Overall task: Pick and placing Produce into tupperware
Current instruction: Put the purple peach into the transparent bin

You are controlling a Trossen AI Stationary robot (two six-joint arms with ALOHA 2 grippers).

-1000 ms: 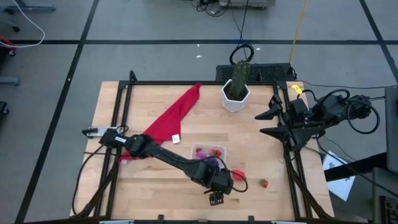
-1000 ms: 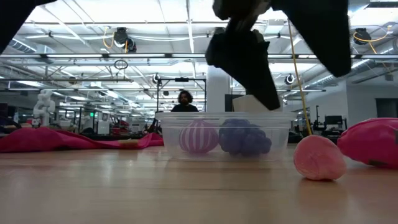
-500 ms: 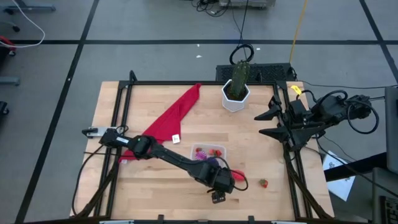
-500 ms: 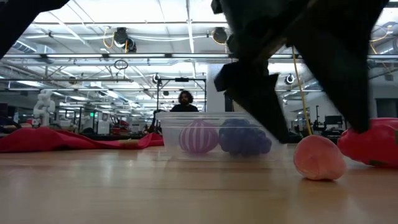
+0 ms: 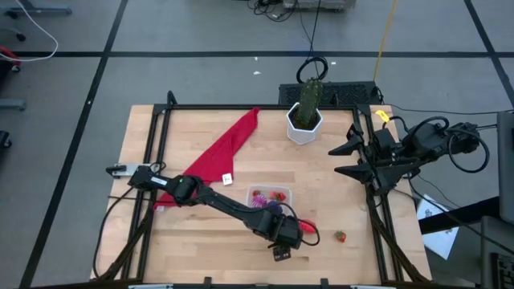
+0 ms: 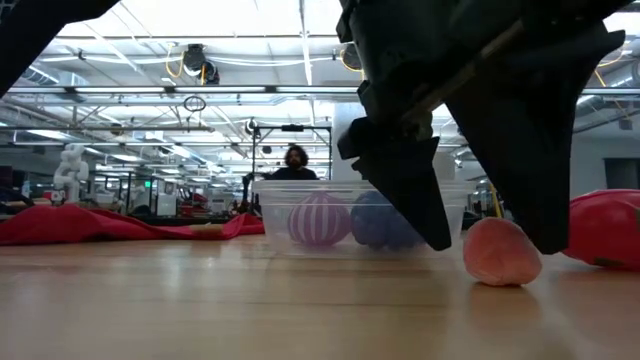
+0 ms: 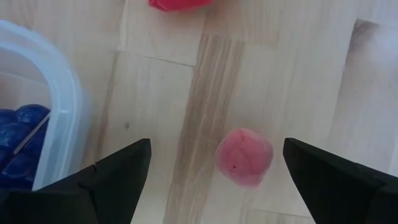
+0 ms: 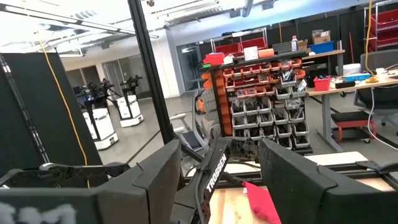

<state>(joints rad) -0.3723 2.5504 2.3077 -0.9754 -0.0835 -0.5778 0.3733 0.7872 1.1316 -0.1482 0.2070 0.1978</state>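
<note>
1. Near the front edge of the desk, the left pincer hangs low over a small pink piece of produce, its fingers spread wide apart and empty, one on each side of the piece.
2. That pink piece lies on bare wood just beside the tupperware. The clear box already holds a striped purple-pink item and a cluster of blue-purple grapes.
3. The step in hand looks like the approach to a pick: in the low view the fingertips reach almost to the wood, straddling the pink piece, but nothing is gripped yet.
4. The next move likely calls for settling the last bit and closing on the piece. It is small and rounded, so an off-centre squeeze could flick it away.
5. A larger red piece lies just past it, and a tiny red one sits farther toward the desk's right side.
6. The left arm stretches diagonally from the left rail, past the red cloth, wrist pitched down.
7. The right pincer waits at the right edge of the desk, held above it, fingers apart and holding nothing.
</note>
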